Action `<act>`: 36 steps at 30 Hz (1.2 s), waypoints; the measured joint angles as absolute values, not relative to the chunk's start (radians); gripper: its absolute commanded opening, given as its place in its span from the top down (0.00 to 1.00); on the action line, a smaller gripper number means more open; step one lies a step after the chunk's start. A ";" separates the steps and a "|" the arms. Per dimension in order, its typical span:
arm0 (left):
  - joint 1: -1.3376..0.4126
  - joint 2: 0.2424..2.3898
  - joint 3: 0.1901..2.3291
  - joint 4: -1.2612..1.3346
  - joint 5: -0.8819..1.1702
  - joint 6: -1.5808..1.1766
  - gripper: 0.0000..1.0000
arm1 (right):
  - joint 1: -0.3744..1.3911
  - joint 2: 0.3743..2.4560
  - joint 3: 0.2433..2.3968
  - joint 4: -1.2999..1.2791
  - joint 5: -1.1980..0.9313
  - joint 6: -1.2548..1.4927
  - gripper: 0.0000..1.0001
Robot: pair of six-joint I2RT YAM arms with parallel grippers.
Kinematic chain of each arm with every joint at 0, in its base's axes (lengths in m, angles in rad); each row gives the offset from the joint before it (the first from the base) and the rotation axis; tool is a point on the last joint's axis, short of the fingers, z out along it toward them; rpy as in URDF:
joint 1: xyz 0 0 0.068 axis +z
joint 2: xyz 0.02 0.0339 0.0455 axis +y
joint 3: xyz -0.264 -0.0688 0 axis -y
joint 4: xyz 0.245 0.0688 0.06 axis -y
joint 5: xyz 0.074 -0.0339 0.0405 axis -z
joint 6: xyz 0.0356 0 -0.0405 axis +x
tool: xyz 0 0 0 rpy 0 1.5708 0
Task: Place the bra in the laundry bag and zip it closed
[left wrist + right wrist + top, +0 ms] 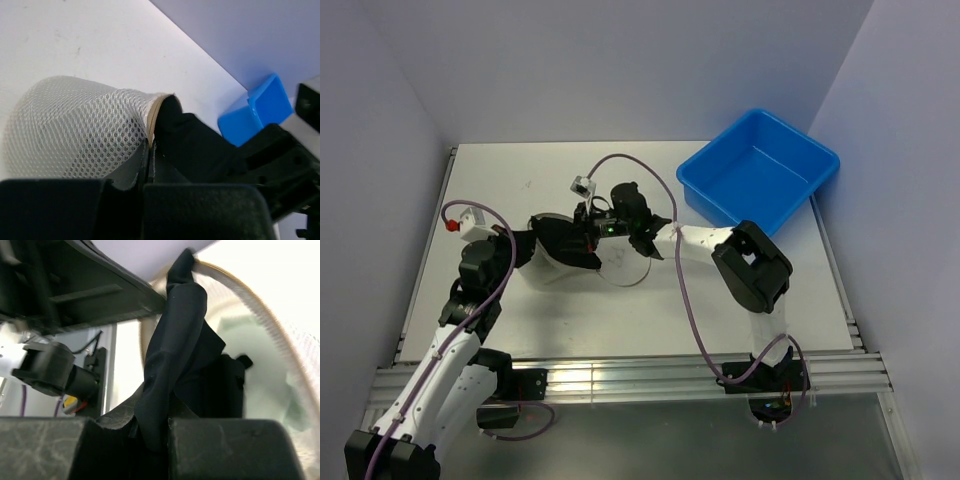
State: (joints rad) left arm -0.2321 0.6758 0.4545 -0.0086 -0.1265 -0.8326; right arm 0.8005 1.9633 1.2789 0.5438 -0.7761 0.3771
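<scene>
Right jaws clamp the black bra (175, 355) at the laundry bag (75, 130) mouth, left jaws pinching its rim; bra seemingly half-inserted, zipping still undone.

White surface (520, 190), a few faint scuffs toward the far left. Blue bin (722, 202) sits at the far right corner. Mesh bag (75, 125) is held up by its rim, left of mid-surface.

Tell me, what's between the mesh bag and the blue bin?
The black bra, poking out at the laundry bag's tan rim, lies between it and the blue bin; the left wrist view shows it.
</scene>
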 measured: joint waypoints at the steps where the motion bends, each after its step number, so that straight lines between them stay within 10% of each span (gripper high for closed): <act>1: -0.232 0.677 0.455 0.001 -0.117 -0.833 1.00 | 0.801 1.964 1.275 0.537 -0.772 0.372 1.00; 17: -0.237 0.714 0.356 0.152 0.159 -0.868 1.00 | 0.817 1.930 1.235 0.237 -0.589 0.349 1.00; 36: -0.278 0.604 0.290 0.115 0.290 -1.051 1.00 | 1.017 1.964 1.276 0.208 0.273 0.845 1.00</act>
